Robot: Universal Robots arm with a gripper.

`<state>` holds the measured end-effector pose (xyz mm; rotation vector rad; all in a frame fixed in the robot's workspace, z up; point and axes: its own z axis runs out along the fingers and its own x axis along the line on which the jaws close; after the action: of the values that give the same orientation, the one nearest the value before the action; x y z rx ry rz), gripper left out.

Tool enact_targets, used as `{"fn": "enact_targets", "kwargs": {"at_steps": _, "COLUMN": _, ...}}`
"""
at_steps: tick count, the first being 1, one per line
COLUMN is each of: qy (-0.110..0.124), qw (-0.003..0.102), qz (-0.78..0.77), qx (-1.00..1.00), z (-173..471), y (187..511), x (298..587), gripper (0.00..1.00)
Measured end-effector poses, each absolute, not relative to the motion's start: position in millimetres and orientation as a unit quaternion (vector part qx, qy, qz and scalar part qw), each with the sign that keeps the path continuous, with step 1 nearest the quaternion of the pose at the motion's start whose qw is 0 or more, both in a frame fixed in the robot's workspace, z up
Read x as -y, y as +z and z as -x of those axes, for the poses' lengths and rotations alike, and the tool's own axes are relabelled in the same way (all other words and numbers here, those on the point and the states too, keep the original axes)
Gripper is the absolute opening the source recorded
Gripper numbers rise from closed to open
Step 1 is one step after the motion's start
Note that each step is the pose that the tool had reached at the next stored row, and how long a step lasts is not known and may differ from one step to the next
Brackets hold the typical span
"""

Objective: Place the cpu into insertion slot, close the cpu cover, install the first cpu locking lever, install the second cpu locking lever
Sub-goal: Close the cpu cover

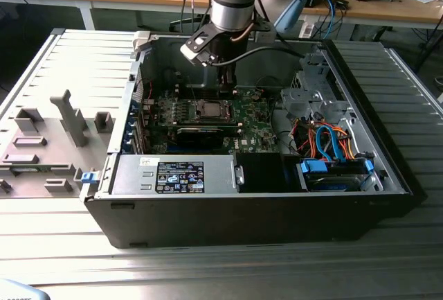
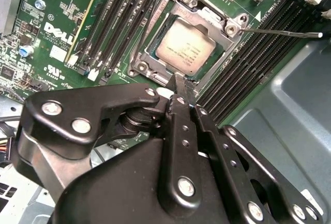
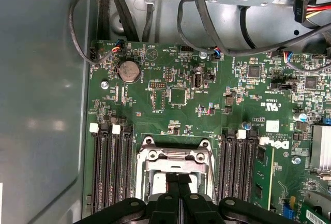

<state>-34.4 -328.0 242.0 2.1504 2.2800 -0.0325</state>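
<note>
Ribbed grey metal makes up the surface [image 1: 62,265], and an open black computer case [image 1: 208,217] lies near its middle. A grey moulded panel [image 1: 55,140] lies towards the exterior view's left edge. That view shows the arm reaching down into the case, with the pincer [image 1: 226,91] just beside the cpu [image 1: 208,109] on the green board [image 1: 256,116]. Orange and blue cables [image 1: 332,140] crowd the case's corner on the exterior view's right.

The second wrist view gives the detail. The dull silver cpu [image 2: 186,47] sits flat in the insertion slot [image 2: 150,53], framed by the thin shiny cpu cover [image 2: 207,13]. A thin wire lever [image 2: 279,31] juts out over the black memory slots [image 2: 258,53]. The black pincer [image 2: 178,87] is pressed together to a narrow tip at the slot's edge, and I can see nothing between its fingers.

The first wrist view adds a round coin battery [image 3: 129,71] near the board's far edge.
</note>
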Motion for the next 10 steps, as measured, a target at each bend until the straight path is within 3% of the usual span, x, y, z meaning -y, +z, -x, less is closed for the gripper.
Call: {"fn": "enact_targets", "kwargs": {"at_steps": 10, "qy": -0.010, "qw": 0.004, "qz": -0.686, "qx": -0.727, "z": 37.1, "y": 237.6, "x": 328.0, "gripper": 0.11}}
